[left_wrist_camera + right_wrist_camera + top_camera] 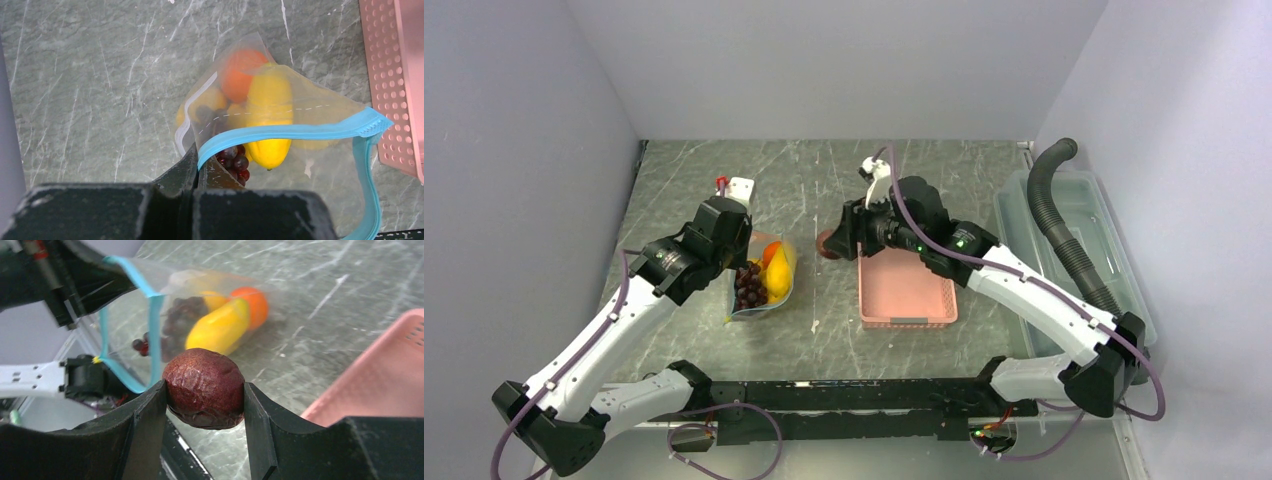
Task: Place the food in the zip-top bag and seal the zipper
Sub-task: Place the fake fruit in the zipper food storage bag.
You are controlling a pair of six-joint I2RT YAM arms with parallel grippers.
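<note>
1. Clamping a dark red-brown fruit between both fingers, the right gripper hangs above the table, between the zip-top bag and the pink basket.
2. Left gripper: fingers pressed together on the bag's mouth edge, partway along the teal-blue zipper.
3. Bag: the mouth gapes and is raised, and the far end lies on the table. Inside are yellow pieces, an orange fruit and grapes, with the grapes nearest the mouth.
4. Surface: grey-green marbled tabletop, scratched, with plain pale walls on three sides.
5. Right edge: a clear bin with a black ribbed hose lying over it.
6. Cut off or obscured: the zipper's lower run leaves the left wrist view at the bottom edge. In the top view the left fingertips are hidden behind the wrist.
</note>
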